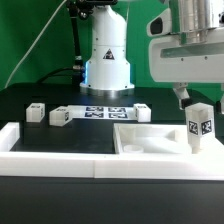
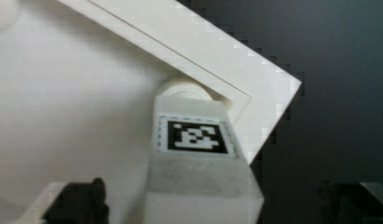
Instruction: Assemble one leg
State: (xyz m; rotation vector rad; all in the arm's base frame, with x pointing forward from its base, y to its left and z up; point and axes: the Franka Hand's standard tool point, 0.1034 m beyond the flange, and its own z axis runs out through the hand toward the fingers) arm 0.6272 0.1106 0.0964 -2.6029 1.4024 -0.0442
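Note:
A leg [image 1: 200, 125], a short white post with a black-and-white tag, stands upright at a corner of the wide white slab [image 1: 150, 140] on the exterior view's right. My gripper [image 1: 190, 98] hangs just above its top. In the wrist view the leg [image 2: 200, 150] lies between my two dark fingers [image 2: 78, 203], with a gap on each side, so my gripper [image 2: 214, 208] is open around it. The slab [image 2: 81, 90] fills most of that view. Whether the leg's foot sits in a hole is hidden.
Three more white legs lie at the back: two on the exterior view's left [image 1: 37, 112] [image 1: 60, 116] and one near the middle [image 1: 140, 112]. The marker board [image 1: 105, 112] lies before the robot base [image 1: 107, 60]. A white raised wall [image 1: 60, 148] runs along the front.

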